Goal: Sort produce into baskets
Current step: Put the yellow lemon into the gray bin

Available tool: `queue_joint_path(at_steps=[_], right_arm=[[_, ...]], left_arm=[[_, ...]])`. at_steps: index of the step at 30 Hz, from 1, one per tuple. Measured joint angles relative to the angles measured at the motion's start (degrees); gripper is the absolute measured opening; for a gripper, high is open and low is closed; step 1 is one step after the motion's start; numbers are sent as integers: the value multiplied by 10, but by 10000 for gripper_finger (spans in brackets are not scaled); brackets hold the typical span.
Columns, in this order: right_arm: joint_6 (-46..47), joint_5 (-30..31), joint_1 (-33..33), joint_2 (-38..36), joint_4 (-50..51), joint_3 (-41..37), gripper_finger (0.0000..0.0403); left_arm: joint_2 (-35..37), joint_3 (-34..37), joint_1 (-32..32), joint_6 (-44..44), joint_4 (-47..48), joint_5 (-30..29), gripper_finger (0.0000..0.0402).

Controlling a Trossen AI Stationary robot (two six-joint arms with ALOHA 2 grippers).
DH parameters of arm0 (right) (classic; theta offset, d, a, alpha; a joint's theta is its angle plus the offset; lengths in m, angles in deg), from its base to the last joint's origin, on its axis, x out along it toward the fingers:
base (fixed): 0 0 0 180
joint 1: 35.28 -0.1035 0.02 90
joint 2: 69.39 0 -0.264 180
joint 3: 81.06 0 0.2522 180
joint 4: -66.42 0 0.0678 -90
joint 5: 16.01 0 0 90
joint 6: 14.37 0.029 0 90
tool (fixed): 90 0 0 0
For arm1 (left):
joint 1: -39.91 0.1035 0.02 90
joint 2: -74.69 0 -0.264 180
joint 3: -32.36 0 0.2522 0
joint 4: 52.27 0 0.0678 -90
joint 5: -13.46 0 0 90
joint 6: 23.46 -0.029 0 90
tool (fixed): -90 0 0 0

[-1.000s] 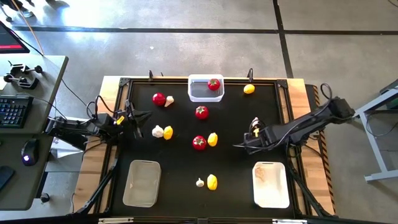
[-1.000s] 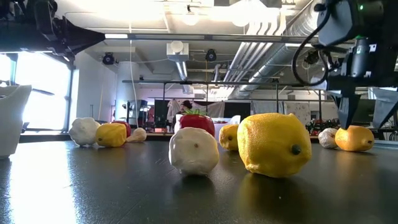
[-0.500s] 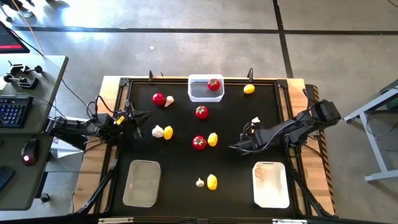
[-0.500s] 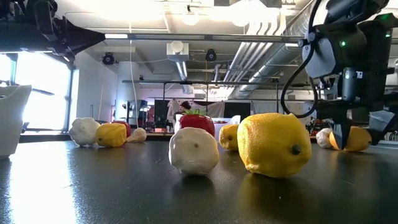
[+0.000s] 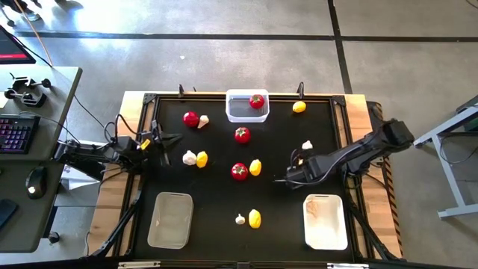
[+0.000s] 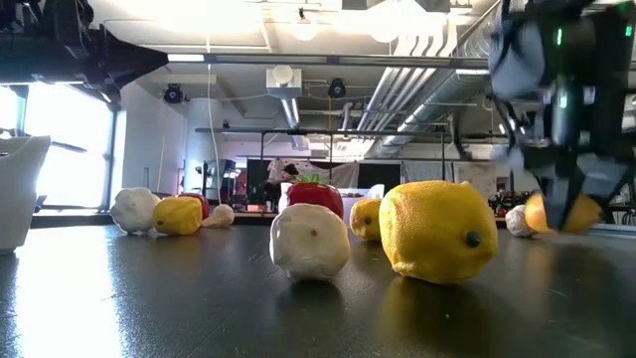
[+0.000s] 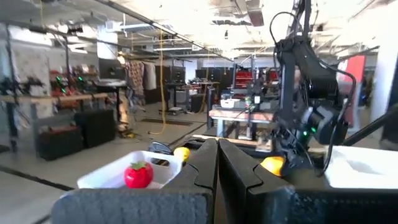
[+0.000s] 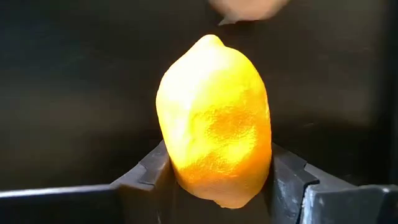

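High view: we see the right gripper (image 5: 293, 173) low over the table's right half, up and to the left of the white basket (image 5: 326, 222); its load is hidden. Right wrist view: fingers (image 8: 289, 180) clamp a lemon (image 8: 214, 118). Left wrist view: left gripper (image 7: 217, 163) closed, empty.

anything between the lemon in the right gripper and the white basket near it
Nothing visible. The right gripper holds the lemon up and to the left of the white basket in the high view, with only bare black mat between. The garlic lies on the gripper's other side, away from the basket.
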Motion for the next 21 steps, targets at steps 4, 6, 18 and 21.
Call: queue_joint_path(at_steps=[4,6,18,21], right_arm=[[-108,25,-23,-22,-34,28,162],[-174,30,-24,-26,-93,34,162],[-585,133,36,-20,-468,33,161],[-687,133,54,-17,-550,33,161]], left_arm=[[-23,0,0,22,7,15,0],[-41,0,0,31,11,30,0],[-176,0,0,46,-83,116,0],[-208,0,4,46,-126,117,0]])
